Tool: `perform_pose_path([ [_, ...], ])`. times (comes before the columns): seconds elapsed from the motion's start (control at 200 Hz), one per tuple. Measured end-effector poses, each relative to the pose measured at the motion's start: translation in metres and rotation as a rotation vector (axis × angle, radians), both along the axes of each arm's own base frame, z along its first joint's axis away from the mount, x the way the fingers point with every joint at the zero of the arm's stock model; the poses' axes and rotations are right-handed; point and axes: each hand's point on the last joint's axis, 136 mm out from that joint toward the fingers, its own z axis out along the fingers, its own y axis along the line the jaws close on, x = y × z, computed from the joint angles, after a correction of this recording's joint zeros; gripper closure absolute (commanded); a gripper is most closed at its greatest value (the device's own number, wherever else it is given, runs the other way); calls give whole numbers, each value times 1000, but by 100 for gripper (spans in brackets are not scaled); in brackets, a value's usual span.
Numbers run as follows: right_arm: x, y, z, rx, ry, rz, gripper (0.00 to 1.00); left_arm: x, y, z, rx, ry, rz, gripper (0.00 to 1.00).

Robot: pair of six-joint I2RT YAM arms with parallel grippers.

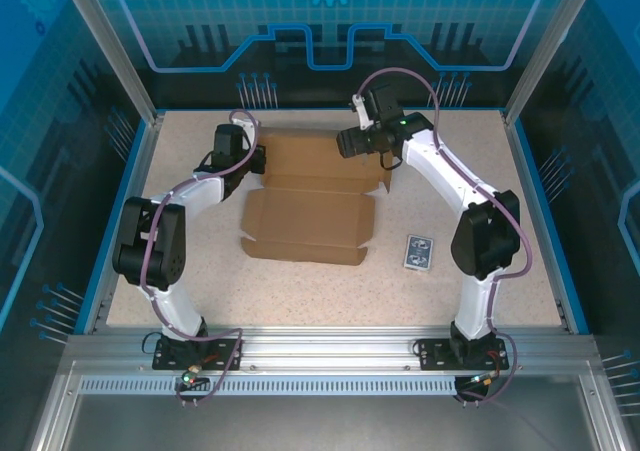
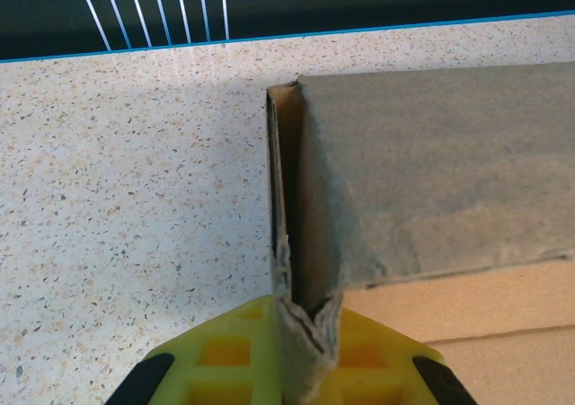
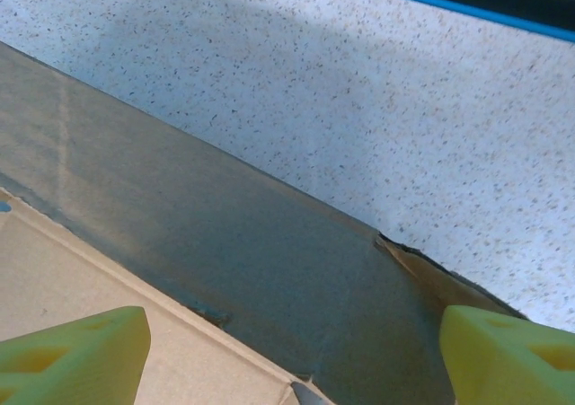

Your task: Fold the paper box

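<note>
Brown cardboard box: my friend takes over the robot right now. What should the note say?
Left fingers: shut, pinching the left end flap of the plain brown cardboard box.
Right fingers: open, one on either side of the far wall's right end.
Box: mid-table. The far wall looks raised and the near panel lies flat. A small blue-patterned card pack lies apart to its right.
Done: far wall up, left corner gripped.
Left: the other walls, flaps and tabs are not yet folded.
</note>
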Motion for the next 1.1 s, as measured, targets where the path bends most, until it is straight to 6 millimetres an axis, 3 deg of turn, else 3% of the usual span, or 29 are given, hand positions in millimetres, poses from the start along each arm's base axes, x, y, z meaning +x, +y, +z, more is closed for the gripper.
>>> perform_pose_path([
  [0.295, -8, 19, -11, 147, 73, -1, 18, 0, 0, 5, -1, -11, 0, 100],
  [0.61, -4, 31, -2, 244, 68, 2, 20, 0, 0, 6, -2, -11, 0, 100],
  [0.89, -11, 13, -19, 170, 80, -27, 19, -1, -1, 5, -1, -8, -1, 100],
  [1.101, -32, -8, -13, 89, 41, -45, 18, -2, 0, 4, 3, -2, 4, 100],
])
